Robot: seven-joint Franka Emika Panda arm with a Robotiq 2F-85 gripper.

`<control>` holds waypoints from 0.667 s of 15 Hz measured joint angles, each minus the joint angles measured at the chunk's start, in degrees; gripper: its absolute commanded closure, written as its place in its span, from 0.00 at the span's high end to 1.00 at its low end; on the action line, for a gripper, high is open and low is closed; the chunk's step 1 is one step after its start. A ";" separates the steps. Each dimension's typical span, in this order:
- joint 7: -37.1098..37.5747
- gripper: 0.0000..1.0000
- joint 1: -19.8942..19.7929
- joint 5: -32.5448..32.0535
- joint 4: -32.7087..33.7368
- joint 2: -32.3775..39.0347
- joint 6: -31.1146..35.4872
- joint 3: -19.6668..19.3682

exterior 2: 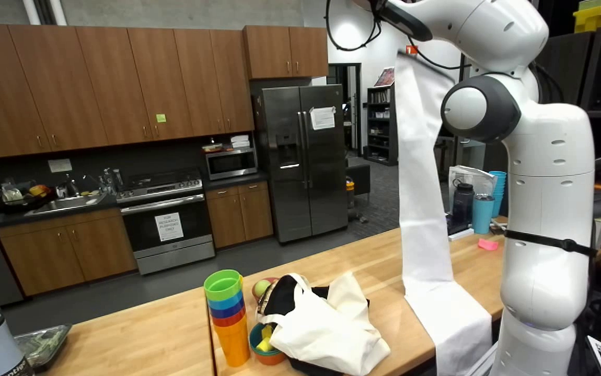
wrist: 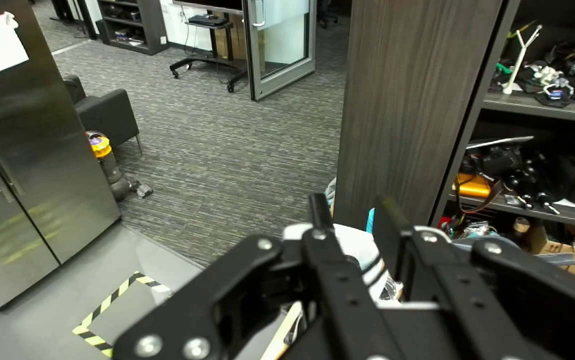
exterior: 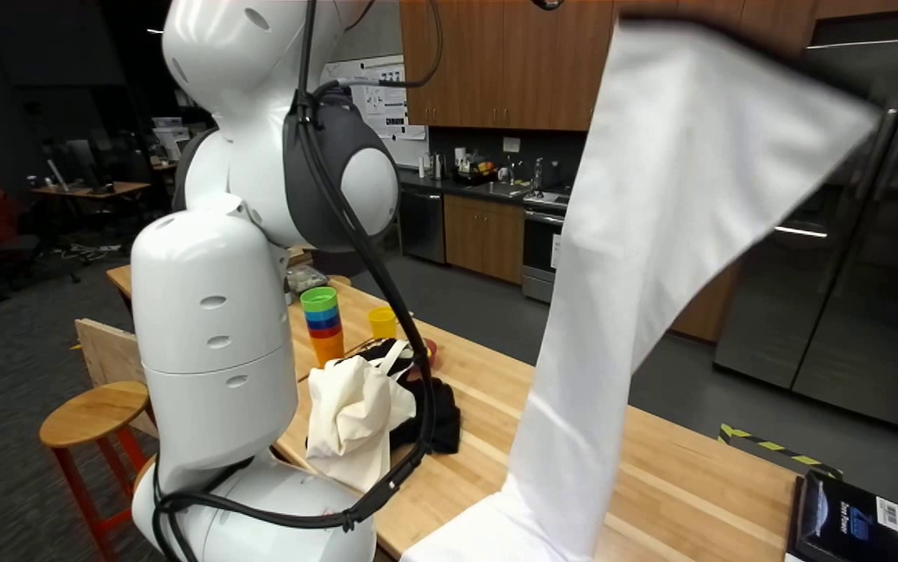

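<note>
Standing above the wooden table [exterior 2: 385,287], lower end draped over its edge, the white cloth strip [exterior 2: 426,183] was seen apart from the gripper [wrist: 355,206], parted on nothing; release was judged in hand, flattening onto the table seemingly called for next

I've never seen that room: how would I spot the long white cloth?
Find the wooden table beside the white robot arm. Near its edge by the arm, the long white cloth rises in a tall strip. Unlike the crumpled cream bag lying nearby, it stretches high above the table.
</note>
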 measured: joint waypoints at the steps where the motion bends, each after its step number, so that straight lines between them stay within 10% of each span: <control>1: -0.02 0.30 0.00 0.04 -0.65 0.17 -0.45 0.00; 10: -0.02 0.30 0.06 0.04 -3.76 5.33 -0.59 0.01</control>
